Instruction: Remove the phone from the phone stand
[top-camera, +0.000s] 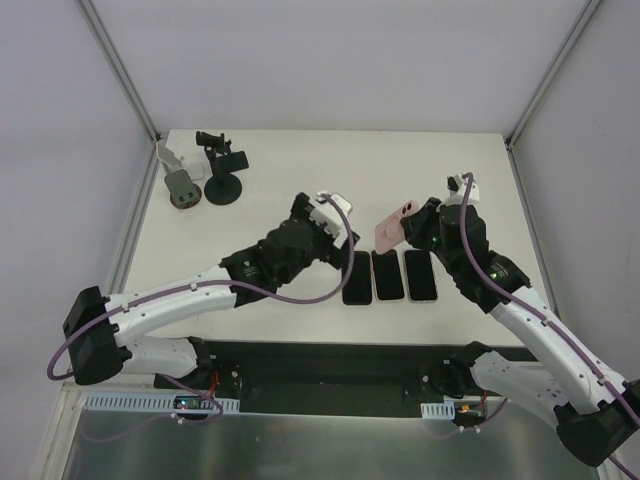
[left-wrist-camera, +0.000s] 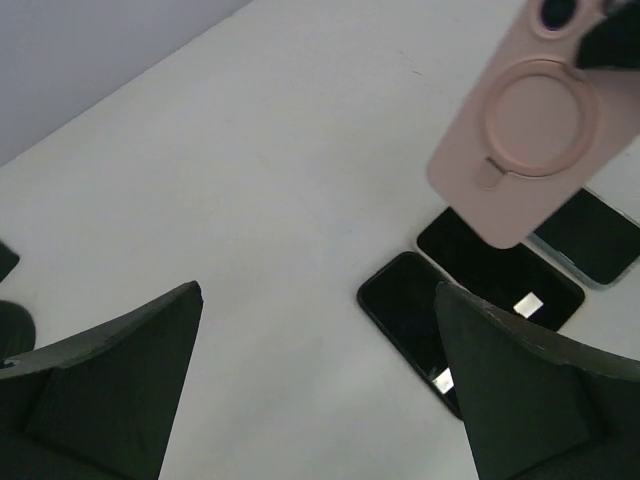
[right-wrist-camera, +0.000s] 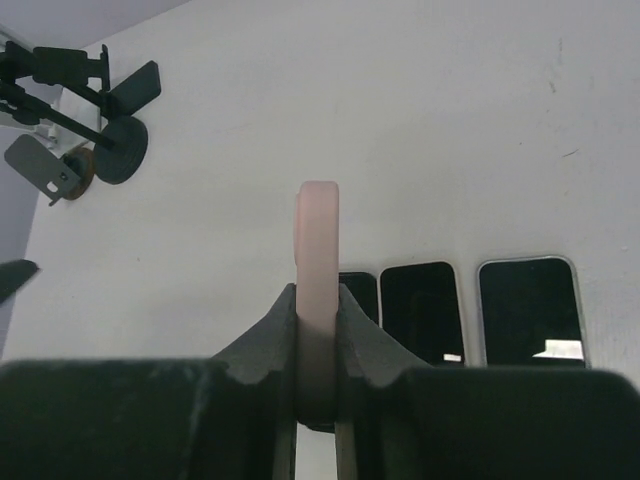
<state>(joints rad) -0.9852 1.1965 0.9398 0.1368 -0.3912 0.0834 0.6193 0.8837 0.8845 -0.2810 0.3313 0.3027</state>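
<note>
White worktop (top-camera: 300, 160) carries three dark phones (top-camera: 388, 276) in a row. Above them the right tool (right-wrist-camera: 318, 310) clamps the pink phone (top-camera: 394, 226) on edge; the left tool (left-wrist-camera: 315, 300) gapes wide, empty; stands (top-camera: 222, 185) sit back-left.

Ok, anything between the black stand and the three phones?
Bare tabletop in the right wrist view, from black stand to three phones; top view shows the open left gripper hanging over that stretch.

A white tabletop (top-camera: 280, 170) stands inside a pale enclosure. Plain grey-white walls (top-camera: 330, 60) close three sides, thin metal posts (top-camera: 120, 70) run up the back corners, and the light is soft and even.
</note>
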